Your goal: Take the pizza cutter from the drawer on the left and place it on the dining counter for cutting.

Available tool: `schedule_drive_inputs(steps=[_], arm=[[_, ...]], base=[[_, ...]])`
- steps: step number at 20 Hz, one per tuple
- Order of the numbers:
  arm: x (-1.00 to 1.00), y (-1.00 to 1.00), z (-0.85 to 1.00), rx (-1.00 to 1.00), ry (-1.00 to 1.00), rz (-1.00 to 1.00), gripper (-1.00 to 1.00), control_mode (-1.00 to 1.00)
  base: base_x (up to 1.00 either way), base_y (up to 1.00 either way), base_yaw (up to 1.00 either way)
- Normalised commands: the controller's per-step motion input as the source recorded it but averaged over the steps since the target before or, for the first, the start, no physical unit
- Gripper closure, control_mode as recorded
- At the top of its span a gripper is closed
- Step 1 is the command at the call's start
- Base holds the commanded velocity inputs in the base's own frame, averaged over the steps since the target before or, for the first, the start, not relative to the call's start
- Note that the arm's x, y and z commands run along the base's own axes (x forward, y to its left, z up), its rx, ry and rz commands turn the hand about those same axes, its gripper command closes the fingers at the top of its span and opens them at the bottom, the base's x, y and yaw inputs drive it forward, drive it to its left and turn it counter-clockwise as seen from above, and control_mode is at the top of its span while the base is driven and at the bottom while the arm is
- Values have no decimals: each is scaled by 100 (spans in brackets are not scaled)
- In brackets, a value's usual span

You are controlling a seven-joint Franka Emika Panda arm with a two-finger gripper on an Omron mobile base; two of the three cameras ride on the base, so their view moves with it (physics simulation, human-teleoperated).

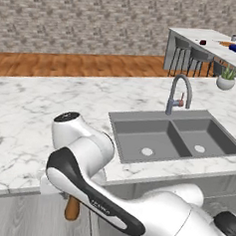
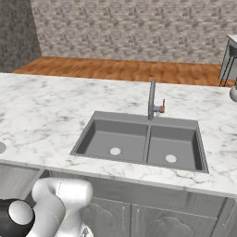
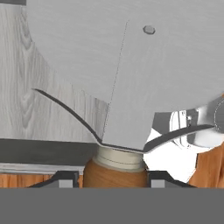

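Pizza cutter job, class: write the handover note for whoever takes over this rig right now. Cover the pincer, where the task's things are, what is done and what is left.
Pincer: shut on the pizza cutter, one finger tip on each side of its brown wooden handle in the hand view.
Pizza cutter: in the hand view its round grey blade points away from the hand; in the left base view its handle hangs below the sink counter's front edge, by the arm.
Dining counter: far off at upper right of the left base view.
Done: cutter grasped.
Left: carry it to the dining counter and set it down there.
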Motion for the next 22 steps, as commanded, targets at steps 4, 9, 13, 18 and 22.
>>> schedule_drive_inputs(steps=[4,9,13,18,22], arm=[[0,-85,47,0,0,0,100,-100],[5,-87,39,0,0,0,100,-100],[14,-84,41,0,0,0,100,-100],[18,-74,33,0,0,0,100,-100],[22,-71,23,0,0,0,100,-100]], base=[[0,0,0],[0,0,0],[0,0,0],[0,0,0],[0,0,0]])
